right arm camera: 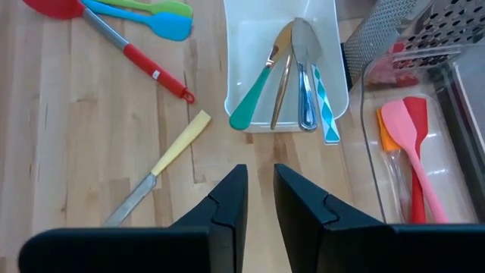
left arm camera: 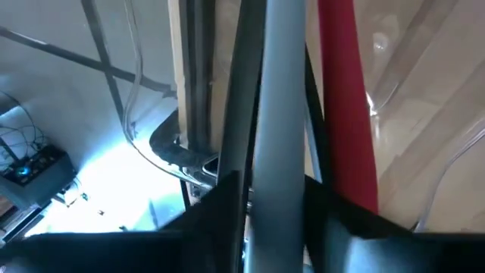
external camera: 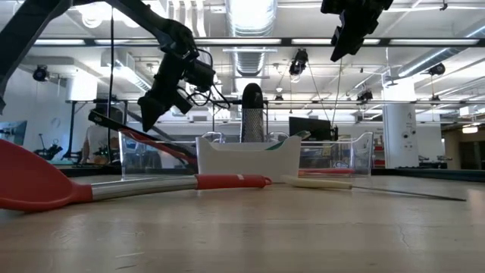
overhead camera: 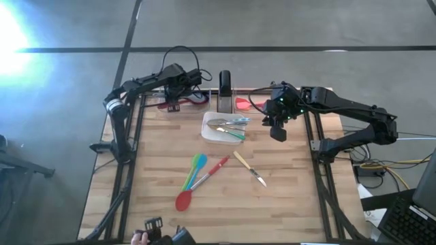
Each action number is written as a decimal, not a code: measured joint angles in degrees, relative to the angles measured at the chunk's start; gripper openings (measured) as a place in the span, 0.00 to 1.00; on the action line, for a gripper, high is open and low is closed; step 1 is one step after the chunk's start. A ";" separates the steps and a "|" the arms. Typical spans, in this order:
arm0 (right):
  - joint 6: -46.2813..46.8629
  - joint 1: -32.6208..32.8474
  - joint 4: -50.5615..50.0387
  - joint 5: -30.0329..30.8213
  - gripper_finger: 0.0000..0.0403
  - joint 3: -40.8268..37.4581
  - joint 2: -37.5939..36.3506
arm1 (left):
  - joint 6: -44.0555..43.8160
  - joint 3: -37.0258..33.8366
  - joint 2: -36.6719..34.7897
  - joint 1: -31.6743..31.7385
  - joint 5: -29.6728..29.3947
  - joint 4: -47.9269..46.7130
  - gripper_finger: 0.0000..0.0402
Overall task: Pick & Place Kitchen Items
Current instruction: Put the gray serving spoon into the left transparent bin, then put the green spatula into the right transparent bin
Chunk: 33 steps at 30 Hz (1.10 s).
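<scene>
The table [overhead camera: 225, 197] is seen whole from straight above. A level view is taken at tabletop height from the near edge toward the far room. The white dish [right arm camera: 282, 76] is looked down on from the right wrist, and is shared with both; the left wrist view is pressed close against long handles.

A pale wooden worktop [overhead camera: 286, 204] carries a white dish [overhead camera: 212, 135] near its middle. In front of the dish lie a red spoon [overhead camera: 197, 185], a green spoon [overhead camera: 193, 171] and a blue spoon [overhead camera: 198, 167] side by side, with a cream-handled knife [overhead camera: 249, 169] just to their right. Clear bins [right arm camera: 424, 152] and a grater [overhead camera: 225, 90] stand along the far edge
</scene>
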 joint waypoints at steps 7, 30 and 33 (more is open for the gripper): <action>0.05 0.00 0.00 0.00 0.16 0.00 0.00 | -1.02 0.00 0.00 -0.02 -0.90 0.18 0.60; 0.18 0.00 -0.05 -0.04 0.17 0.00 0.00 | -16.31 5.70 -15.43 -7.95 18.44 -2.52 0.64; 0.53 0.02 0.01 -0.10 0.18 0.00 0.00 | -18.59 4.29 -17.83 -11.18 25.04 -0.86 0.64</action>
